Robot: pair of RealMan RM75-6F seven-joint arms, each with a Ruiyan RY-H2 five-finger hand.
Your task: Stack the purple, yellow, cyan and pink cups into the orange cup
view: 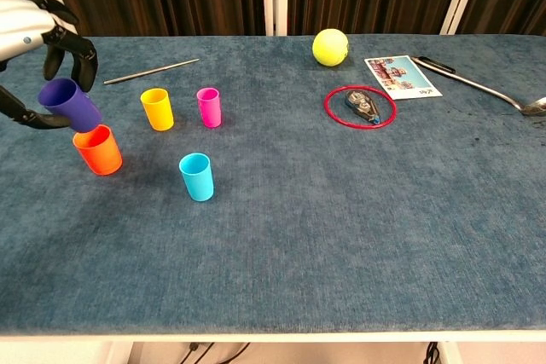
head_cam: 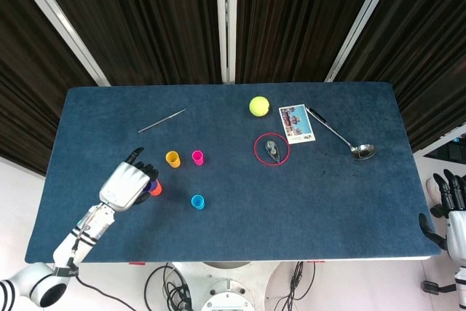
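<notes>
My left hand holds the purple cup tilted in the air, just above the rim of the orange cup. The orange cup stands upright on the blue table at the left; in the head view only a sliver of the orange cup shows beside the hand. The yellow cup and pink cup stand side by side further back. The cyan cup stands nearer the front. My right hand hangs off the table's right edge, fingers spread, holding nothing.
A thin metal rod lies at the back left. A yellow tennis ball, a picture card, a red ring around a small dark object and a ladle occupy the back right.
</notes>
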